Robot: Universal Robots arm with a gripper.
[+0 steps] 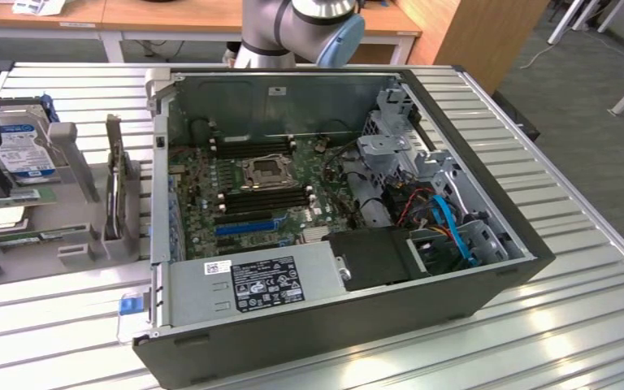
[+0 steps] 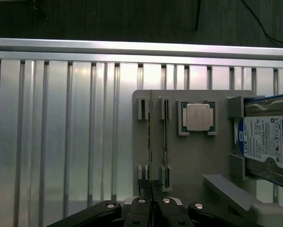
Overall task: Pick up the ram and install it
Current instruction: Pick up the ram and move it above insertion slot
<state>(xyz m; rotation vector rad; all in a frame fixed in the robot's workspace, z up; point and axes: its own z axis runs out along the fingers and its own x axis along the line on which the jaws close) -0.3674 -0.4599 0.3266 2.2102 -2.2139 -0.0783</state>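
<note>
wrist view: hand (image 2: 152, 208), fingers closed on the ram (image 2: 150, 137), holds it edge-on above its grey holder (image 2: 193, 161); lifting step, the grasp needs them shut.

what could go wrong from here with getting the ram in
1. The ram is held in the gripper above the grey holder, with a second stick in the neighbouring slot. The gripper, lined up with them, could snag the wrong stick or both.
2. The memory slots lie right beside the processor socket, so a misaligned insertion might strike it.
</note>
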